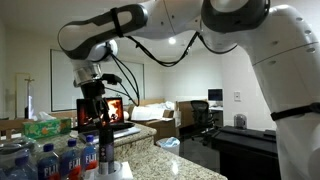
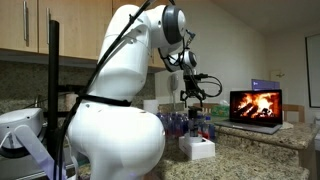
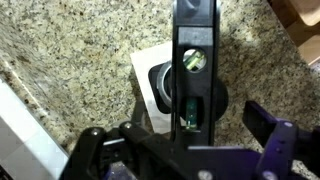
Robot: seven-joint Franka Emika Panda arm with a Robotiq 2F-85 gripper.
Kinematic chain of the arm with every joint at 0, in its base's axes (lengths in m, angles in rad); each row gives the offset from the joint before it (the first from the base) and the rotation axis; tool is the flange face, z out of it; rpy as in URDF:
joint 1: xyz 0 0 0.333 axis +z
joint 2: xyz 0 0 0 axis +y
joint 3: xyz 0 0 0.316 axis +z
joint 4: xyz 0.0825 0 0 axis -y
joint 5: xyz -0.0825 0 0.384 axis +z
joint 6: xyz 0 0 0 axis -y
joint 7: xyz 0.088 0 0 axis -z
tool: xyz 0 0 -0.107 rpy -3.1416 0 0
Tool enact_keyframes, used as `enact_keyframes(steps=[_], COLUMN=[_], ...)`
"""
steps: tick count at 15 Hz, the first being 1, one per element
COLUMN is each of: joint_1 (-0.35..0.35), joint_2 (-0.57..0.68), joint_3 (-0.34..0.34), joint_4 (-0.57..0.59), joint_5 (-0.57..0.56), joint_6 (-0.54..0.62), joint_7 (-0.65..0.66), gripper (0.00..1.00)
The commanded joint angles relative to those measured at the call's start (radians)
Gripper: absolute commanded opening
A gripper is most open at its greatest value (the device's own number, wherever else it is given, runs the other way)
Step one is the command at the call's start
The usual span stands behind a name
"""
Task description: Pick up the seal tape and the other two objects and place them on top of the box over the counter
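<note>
The gripper [image 2: 193,97] hangs above the surface, a light speckled granite counter [image 3: 60,60]. Its fingers are apart. In the wrist view a black elongated bar [image 3: 194,40] runs lengthwise from the top edge down the middle, crossing the low pale box with darker top face [image 3: 146,72]. The box lies flat, skewed to the picture, not far from an edge of the surface. Blue-labelled water bottles [image 2: 183,125] crowd just behind it. Farther back stand a green tissue box [image 1: 42,127] and an open laptop showing a fire [image 2: 255,105].
</note>
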Motion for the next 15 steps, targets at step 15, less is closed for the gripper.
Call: enact_keyframes(steps=[15], joint_1=[-0.177], joint_2=[-0.645], joint_3=[-0.236], joint_4=[-0.566], joint_5=[0.329], joint_6=[0.171], joint_7=[0.152], gripper=[1.0])
